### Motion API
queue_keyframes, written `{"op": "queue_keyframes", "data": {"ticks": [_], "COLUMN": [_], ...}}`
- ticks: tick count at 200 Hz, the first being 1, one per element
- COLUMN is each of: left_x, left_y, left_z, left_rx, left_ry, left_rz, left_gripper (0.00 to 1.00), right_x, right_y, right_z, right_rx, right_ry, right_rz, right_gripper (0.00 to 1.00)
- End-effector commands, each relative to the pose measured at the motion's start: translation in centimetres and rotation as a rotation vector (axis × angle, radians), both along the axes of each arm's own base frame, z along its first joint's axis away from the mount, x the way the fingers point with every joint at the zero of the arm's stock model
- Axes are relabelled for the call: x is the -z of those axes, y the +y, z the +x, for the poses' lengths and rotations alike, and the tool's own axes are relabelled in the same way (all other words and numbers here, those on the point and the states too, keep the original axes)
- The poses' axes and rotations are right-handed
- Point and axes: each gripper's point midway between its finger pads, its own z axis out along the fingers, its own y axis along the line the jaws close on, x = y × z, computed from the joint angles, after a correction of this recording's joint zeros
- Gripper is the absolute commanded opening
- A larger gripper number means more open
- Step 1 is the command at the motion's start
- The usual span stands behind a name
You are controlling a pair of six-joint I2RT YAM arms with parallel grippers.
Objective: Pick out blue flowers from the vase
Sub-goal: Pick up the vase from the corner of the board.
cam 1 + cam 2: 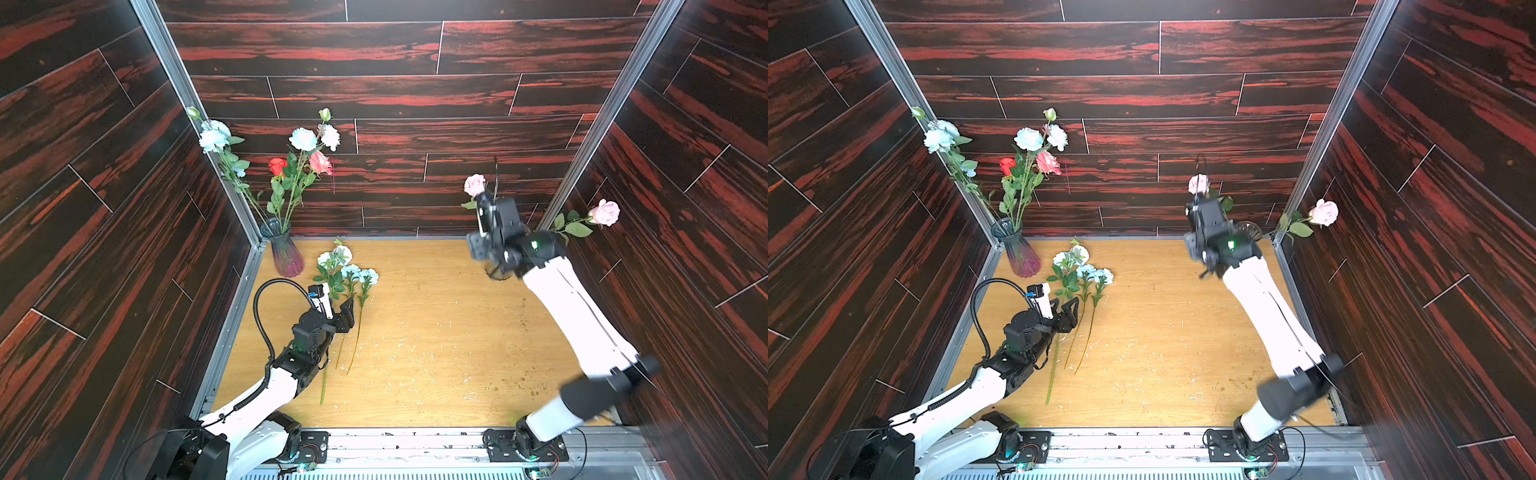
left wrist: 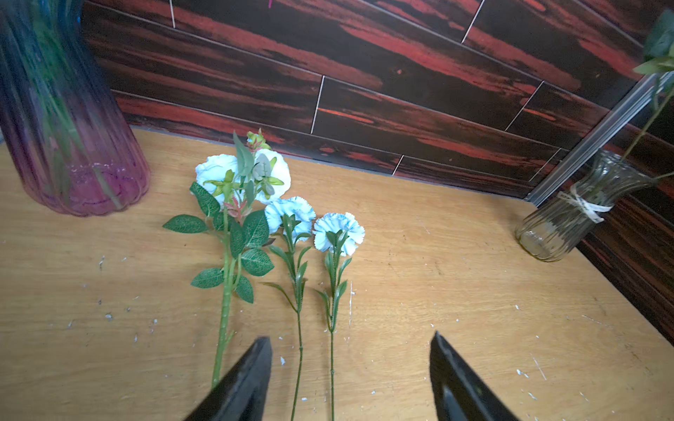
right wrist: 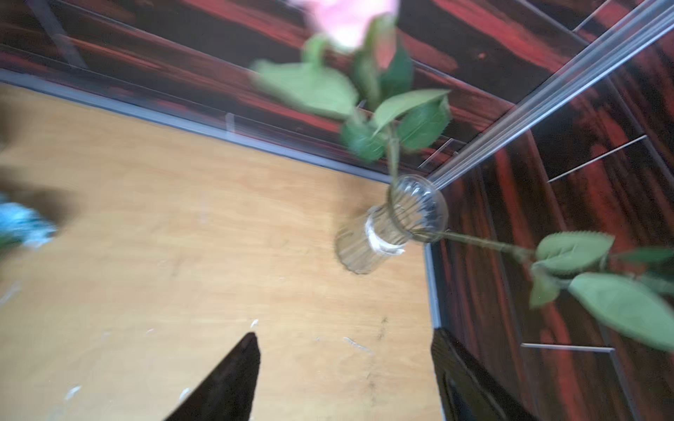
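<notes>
A purple glass vase (image 1: 286, 253) stands in the back left corner. It holds two blue flowers (image 1: 214, 135) (image 1: 303, 139), a red rose (image 1: 277, 165) and a pink rose (image 1: 320, 162). Three more blue flowers (image 2: 291, 215) lie side by side on the table (image 1: 436, 332) beside the vase, stalks pointing to the front. My left gripper (image 2: 350, 339) is open well above those stalks, which lie on the wood below its fingers. My right gripper (image 3: 344, 333) is open and empty, raised near the back right corner.
A small clear vase (image 3: 383, 233) with two pink roses (image 1: 473, 185) (image 1: 604, 212) stands in the back right corner, partly behind my right arm (image 1: 573, 307) in both top views. Dark panelled walls close in three sides.
</notes>
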Motion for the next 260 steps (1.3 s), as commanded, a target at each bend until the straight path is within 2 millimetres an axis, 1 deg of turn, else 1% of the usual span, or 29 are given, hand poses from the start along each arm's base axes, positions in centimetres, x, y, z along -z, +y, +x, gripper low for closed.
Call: {"op": "queue_keyframes", "data": {"ticks": [1,12,19,35,49,59,71,87,105,120,128,135,160,177,198,201,210,225,227,230,233,234,235,238,239,241,254,260], "left_x": [-0.7,-0.7,-0.7,-1.2,-2.0,-2.6,-3.5,-4.4,-5.6,-6.6,-7.2,-7.9,-10.2,-12.0,-14.6,-14.0,-14.6,-14.6,-14.8,-14.6,-14.7,-15.1,-14.9,-15.4,-14.9,-14.5,-14.5,-14.2], "left_y": [0.2,-0.1,-0.2,-0.3,0.6,1.6,2.3,2.9,4.0,4.2,4.0,4.0,4.5,5.7,7.7,8.1,9.2,11.2,11.5,12.0,12.3,12.5,12.6,12.9,13.0,13.2,14.5,15.0], "left_z": [0.6,0.7,0.7,0.7,0.7,0.9,1.1,1.5,2.0,2.9,3.4,4.0,5.9,7.3,9.9,9.9,10.7,12.2,12.4,12.7,12.9,12.8,13.2,13.1,13.4,13.8,15.2,15.7], "left_rx": [-0.024,-0.013,-0.006,-0.005,-0.058,-0.124,-0.163,-0.195,-0.239,-0.234,-0.229,-0.229,-0.236,-0.261,-0.303,-0.306,-0.324,-0.349,-0.355,-0.359,-0.361,-0.363,-0.364,-0.365,-0.362,-0.358,-0.365,-0.364], "left_ry": [-0.009,-0.005,-0.002,-0.002,0.006,0.022,0.038,0.093,0.135,0.174,0.189,0.204,0.268,0.287,0.274,0.308,0.336,0.409,0.412,0.432,0.441,0.438,0.443,0.443,0.458,0.472,0.509,0.53], "left_rz": [0.004,0.006,0.005,-0.009,-0.02,-0.027,-0.008,0.066,0.121,0.138,0.165,0.192,0.28,0.302,0.309,0.329,0.366,0.438,0.444,0.457,0.468,0.468,0.47,0.474,0.479,0.485,0.492,0.496], "left_gripper": [0.7,0.7,0.7,0.7,0.7,0.7,0.7,0.7,0.7,0.71,0.7,0.7,0.7,0.71,0.73,0.73,0.73,0.73,0.73,0.73,0.73,0.73,0.73,0.73,0.73,0.73,0.73,0.73], "right_x": [0.1,1.4,2.3,4.7,7.2,9.1,11.3,14.2,17.8,20.2,20.5,20.1,19.4,19.3,19.2,19.2,19.0,18.9,18.8,18.9,18.8,18.8,18.8,18.9,18.9,18.9,19.0,19.0], "right_y": [-0.9,-0.8,-0.3,1.9,3.7,4.6,5.7,7.7,9.8,10.7,10.7,10.7,9.7,9.6,9.4,9.4,9.3,9.2,9.1,9.2,9.2,9.2,9.2,9.2,9.3,9.3,9.5,9.5], "right_z": [-1.9,-2.9,-3.5,-4.6,-5.2,-5.3,-4.8,-3.6,-2.1,-1.3,-1.1,-1.2,-1.9,-2.1,-2.3,-2.4,-2.6,-2.8,-2.8,-2.8,-2.8,-2.8,-2.8,-2.8,-2.8,-2.8,-2.7,-2.7], "right_rx": [0.043,0.025,-0.004,-0.103,-0.182,-0.21,-0.239,-0.294,-0.34,-0.347,-0.338,-0.341,-0.323,-0.327,-0.323,-0.324,-0.327,-0.329,-0.328,-0.33,-0.33,-0.331,-0.331,-0.332,-0.334,-0.335,-0.34,-0.343], "right_ry": [-0.077,-0.066,-0.055,-0.042,-0.044,-0.053,-0.074,-0.08,-0.028,-0.001,0.011,-0.005,-0.078,-0.084,-0.095,-0.098,-0.108,-0.118,-0.12,-0.118,-0.12,-0.12,-0.119,-0.119,-0.118,-0.116,-0.108,-0.106], "right_rz": [0.103,0.143,0.174,0.27,0.369,0.427,0.493,0.545,0.497,0.466,0.457,0.458,0.485,0.491,0.498,0.5,0.505,0.512,0.514,0.514,0.514,0.514,0.515,0.515,0.516,0.516,0.513,0.513], "right_gripper": [0.77,0.77,0.76,0.71,0.67,0.65,0.64,0.65,0.65,0.65,0.65,0.65,0.74,0.77,0.8,0.8,0.81,0.81,0.81,0.81,0.81,0.81,0.81,0.8,0.8,0.8,0.8,0.8]}}
